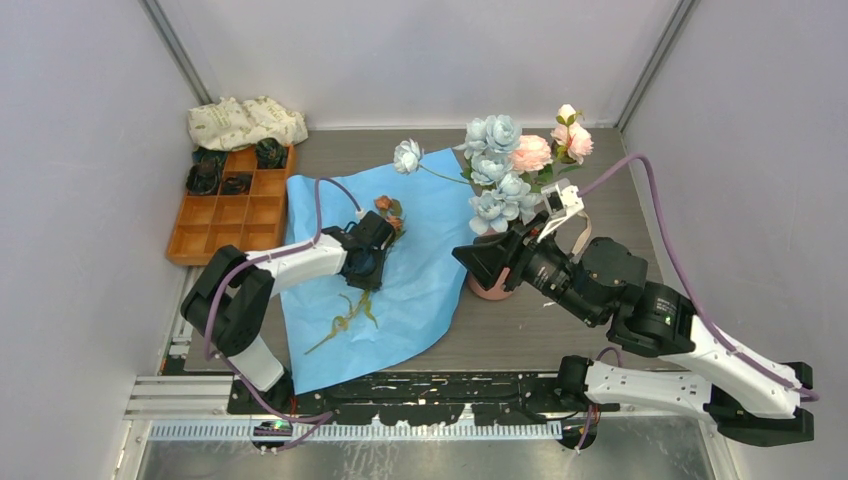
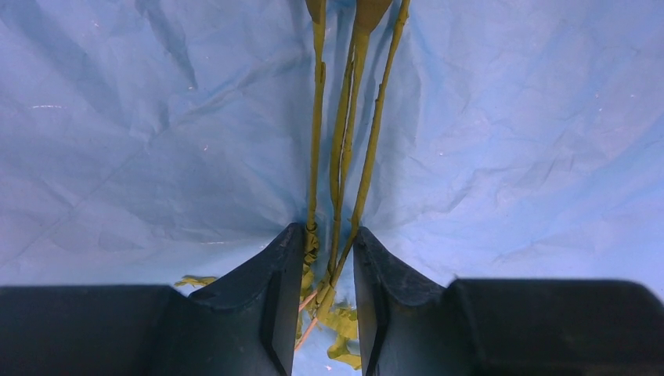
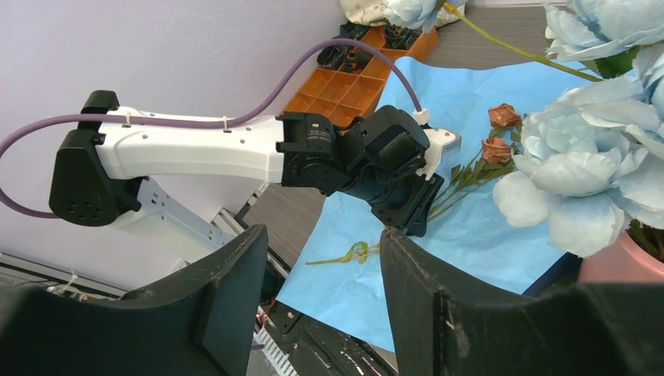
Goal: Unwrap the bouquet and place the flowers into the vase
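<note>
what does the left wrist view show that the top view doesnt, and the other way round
Only the left wrist view: the thin green stems passing between the fingers of the left gripper, close up. Only the top view: the pink vase with flowers in it, the orange tray, the cloth and the right gripper. Both: the blue paper and those stems lying on it.
</note>
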`<action>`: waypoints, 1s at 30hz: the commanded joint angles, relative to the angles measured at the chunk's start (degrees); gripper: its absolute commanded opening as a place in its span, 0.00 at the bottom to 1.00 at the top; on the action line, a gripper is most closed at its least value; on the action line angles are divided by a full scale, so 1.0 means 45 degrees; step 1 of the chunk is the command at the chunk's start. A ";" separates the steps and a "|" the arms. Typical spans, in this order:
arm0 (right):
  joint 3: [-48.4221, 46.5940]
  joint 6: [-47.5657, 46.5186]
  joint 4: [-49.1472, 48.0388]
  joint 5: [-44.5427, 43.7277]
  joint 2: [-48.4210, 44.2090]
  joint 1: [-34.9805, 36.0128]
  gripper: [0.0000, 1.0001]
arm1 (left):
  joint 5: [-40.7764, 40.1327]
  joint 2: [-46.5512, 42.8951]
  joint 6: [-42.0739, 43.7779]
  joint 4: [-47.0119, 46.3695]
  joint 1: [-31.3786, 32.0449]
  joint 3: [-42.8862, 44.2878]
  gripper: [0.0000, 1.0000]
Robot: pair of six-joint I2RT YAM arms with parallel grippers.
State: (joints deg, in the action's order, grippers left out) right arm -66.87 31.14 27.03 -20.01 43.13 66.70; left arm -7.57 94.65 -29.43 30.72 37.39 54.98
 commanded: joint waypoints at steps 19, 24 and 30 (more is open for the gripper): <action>0.0171 0.0044 -0.1215 0.0194 0.0510 0.0052 0.60 | -0.0343 0.1101 0.0539 -0.0231 0.0016 0.2002 0.21; 0.0173 -0.0005 -0.1342 0.0218 0.0654 0.0060 0.60 | -0.0394 0.1036 0.0655 -0.0033 0.0018 0.2460 0.12; 0.0207 -0.0005 -0.1402 0.0238 0.0773 0.0056 0.60 | -0.0690 0.0782 0.0620 0.0283 0.0025 0.2835 0.00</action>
State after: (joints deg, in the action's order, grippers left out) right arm -65.60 31.35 24.23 -18.96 46.54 66.70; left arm -8.62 99.96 -27.11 31.11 37.39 65.41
